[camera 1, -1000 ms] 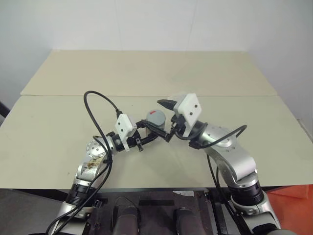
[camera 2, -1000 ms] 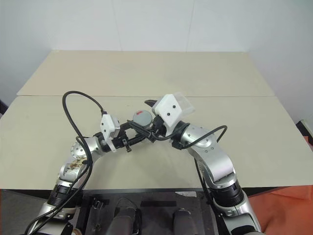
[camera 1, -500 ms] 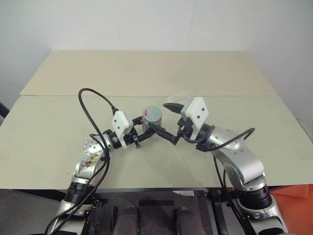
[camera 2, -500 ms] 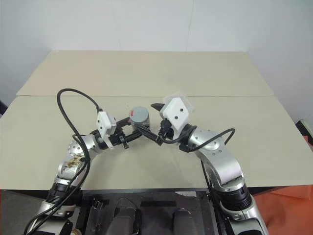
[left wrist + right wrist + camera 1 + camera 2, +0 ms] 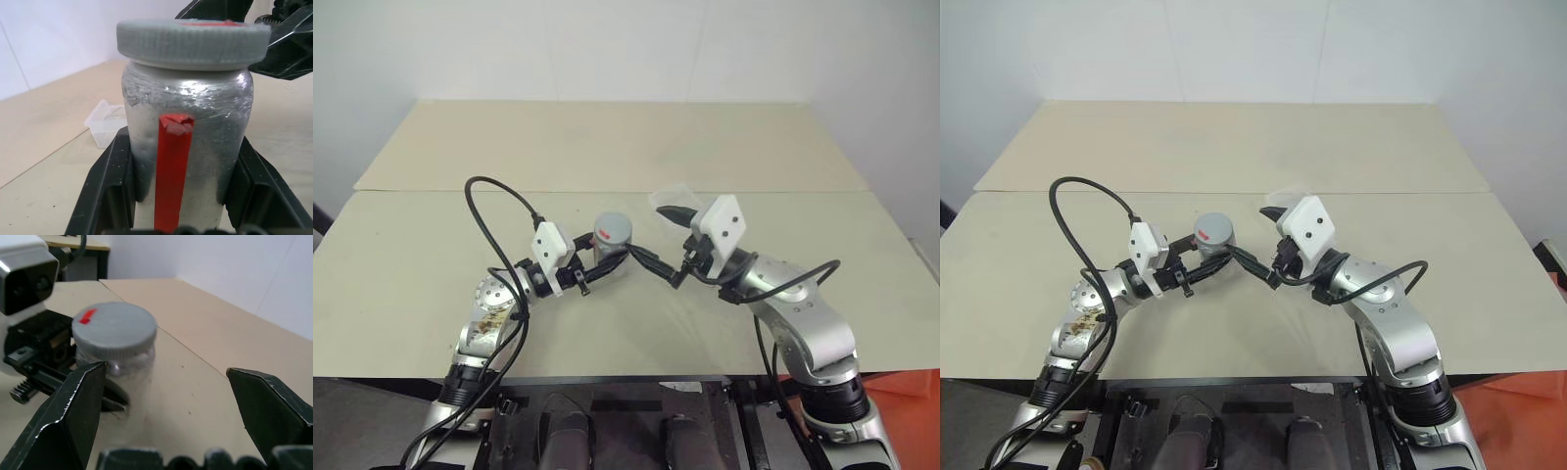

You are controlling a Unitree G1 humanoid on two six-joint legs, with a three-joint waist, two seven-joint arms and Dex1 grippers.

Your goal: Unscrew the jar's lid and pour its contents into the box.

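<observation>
My left gripper [image 5: 605,262] is shut on the silvery jar [image 5: 611,247], holding it upright above the table. In the left wrist view its black fingers [image 5: 113,191] clamp the jar [image 5: 205,107] on both sides, and a red strip runs down the jar's side. The grey lid [image 5: 614,227] with a red spot sits on the jar's top. My right gripper [image 5: 662,238] stands open just right of the lid, its jaws wide and touching nothing; its wrist view shows the lid [image 5: 115,328] ahead between its fingers [image 5: 73,416]. The clear box [image 5: 670,195] lies on the table behind the right gripper.
The beige table [image 5: 431,255] runs wide to both sides, with a seam [image 5: 460,192] to a second table section behind. A black cable [image 5: 494,211] loops up from the left arm.
My right gripper, still open, has drawn back to the right from around the lid. The left gripper keeps its hold on the jar.
</observation>
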